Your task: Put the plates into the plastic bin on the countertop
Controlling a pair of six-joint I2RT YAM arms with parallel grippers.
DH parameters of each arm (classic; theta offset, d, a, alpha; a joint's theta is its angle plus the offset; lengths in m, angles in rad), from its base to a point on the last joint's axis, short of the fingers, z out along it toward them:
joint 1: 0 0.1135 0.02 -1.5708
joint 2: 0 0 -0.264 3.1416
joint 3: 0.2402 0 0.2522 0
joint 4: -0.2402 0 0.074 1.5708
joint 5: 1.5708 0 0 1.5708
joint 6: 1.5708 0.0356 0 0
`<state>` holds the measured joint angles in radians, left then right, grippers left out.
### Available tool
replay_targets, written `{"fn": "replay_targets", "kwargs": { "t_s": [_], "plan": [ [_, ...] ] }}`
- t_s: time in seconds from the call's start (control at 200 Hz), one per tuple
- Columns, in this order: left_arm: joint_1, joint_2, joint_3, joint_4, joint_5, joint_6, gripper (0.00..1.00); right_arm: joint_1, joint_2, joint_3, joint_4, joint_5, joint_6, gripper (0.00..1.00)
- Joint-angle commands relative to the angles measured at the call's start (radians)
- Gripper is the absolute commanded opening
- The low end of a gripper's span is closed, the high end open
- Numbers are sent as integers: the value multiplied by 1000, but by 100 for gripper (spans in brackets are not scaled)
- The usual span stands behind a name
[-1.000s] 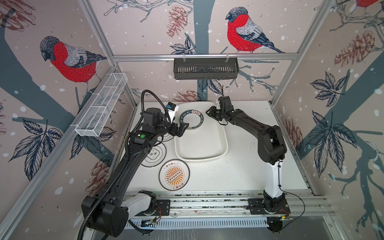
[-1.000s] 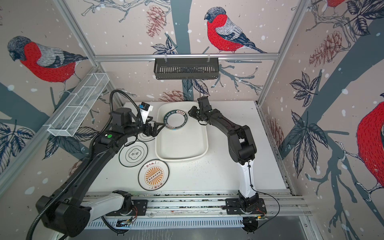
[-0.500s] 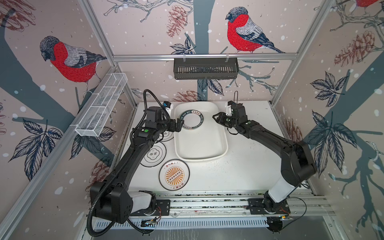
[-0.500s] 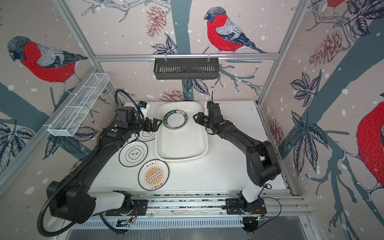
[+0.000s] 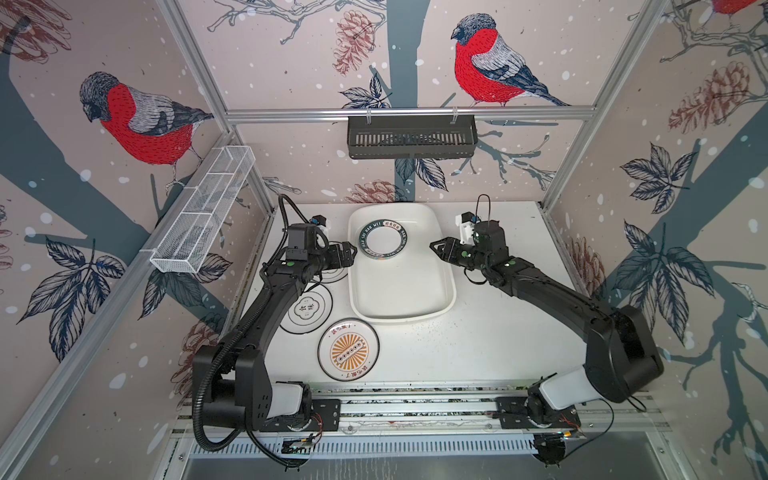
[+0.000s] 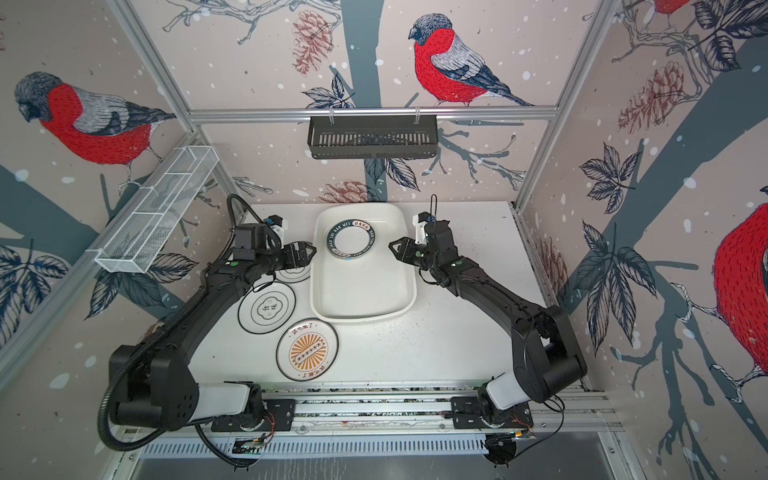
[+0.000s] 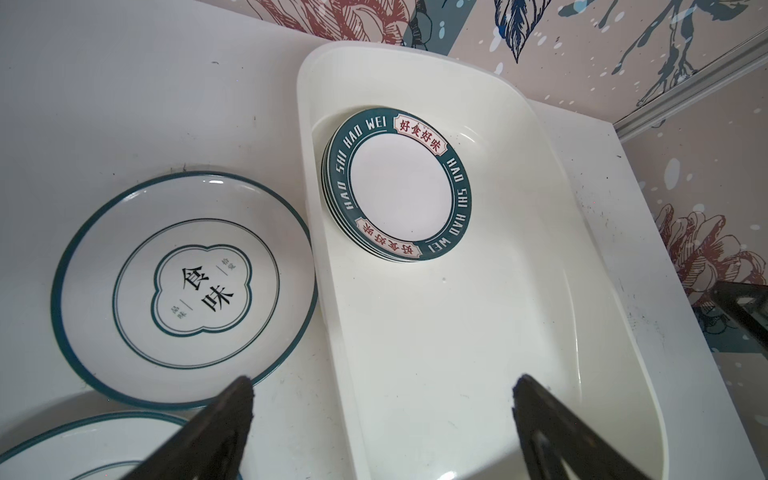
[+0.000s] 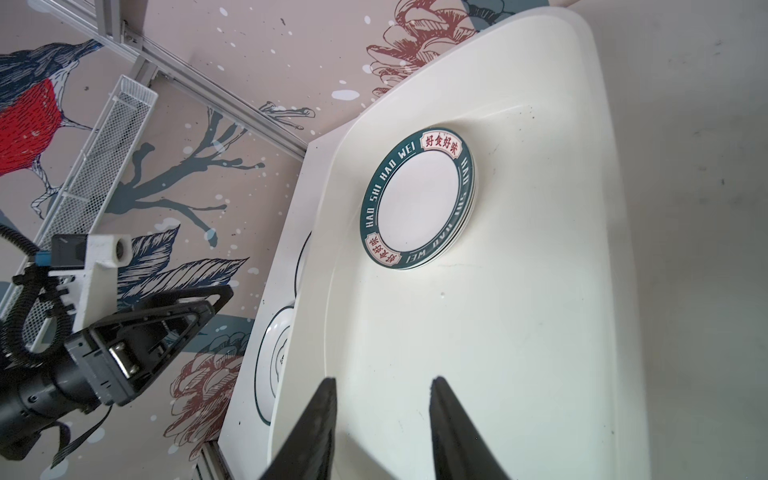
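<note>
With the left gripper (image 7: 382,384) gaping and the right gripper (image 8: 382,381) part-open, both empty, the plate stack (image 5: 382,245) in the bin (image 5: 399,299) lies ahead of both jaws and loose plates (image 5: 305,311) lie beside and below the left jaws: a shallow rim pinch could let one slip or strike the bin.

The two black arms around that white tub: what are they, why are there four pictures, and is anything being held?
They are two robot arms, each ending in a two-fingered gripper. Two pictures come from a paired camera overhead, looking down on everything. The other two come from cameras on the arms' wrists, looking past the fingers.

On the countertop sits the plastic bin, with a small stack of green-rimmed plates at its far end. Outside it, on the left arm's side, lie a sunburst plate, a thin-rimmed plate with Chinese characters, and a third plate partly under that arm.

The left gripper and right gripper hang at opposite sides of the bin, both open and holding nothing.
</note>
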<state>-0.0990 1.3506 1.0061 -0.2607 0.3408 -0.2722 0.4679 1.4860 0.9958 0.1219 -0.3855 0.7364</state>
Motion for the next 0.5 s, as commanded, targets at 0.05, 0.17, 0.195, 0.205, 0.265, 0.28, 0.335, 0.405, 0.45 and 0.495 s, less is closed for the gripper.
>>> {"fn": "replay_targets", "kwargs": {
  "t_s": [0.05,0.17,0.195,0.205,0.265,0.28,0.335,0.405,0.45,0.495],
  "plan": [
    [10,14,-14,55,-5,-40,96,-2,-19,-30,76,-38,30,39],
    [15,10,-63,92,-52,-59,96,-2,-24,-50,108,-56,49,39],
    [15,10,-72,98,-51,-60,95,-2,-26,-59,120,-58,54,39],
    [15,12,-75,100,-50,-61,95,-2,-26,-59,123,-58,55,39],
    [16,15,-91,112,-24,-53,95,-6,-26,-67,137,-62,60,39],
    [15,14,-97,121,-13,-60,95,-7,-24,-68,138,-65,60,39],
    [16,17,-126,163,13,-77,95,-12,-17,-69,144,-73,57,39],
    [16,29,-150,203,51,-82,94,-22,-7,-69,153,-95,57,39],
    [16,44,-156,219,85,-78,94,-29,-3,-69,162,-107,57,39],
    [16,63,-151,216,106,-76,94,-37,4,-66,167,-121,58,39]
  ]
}}
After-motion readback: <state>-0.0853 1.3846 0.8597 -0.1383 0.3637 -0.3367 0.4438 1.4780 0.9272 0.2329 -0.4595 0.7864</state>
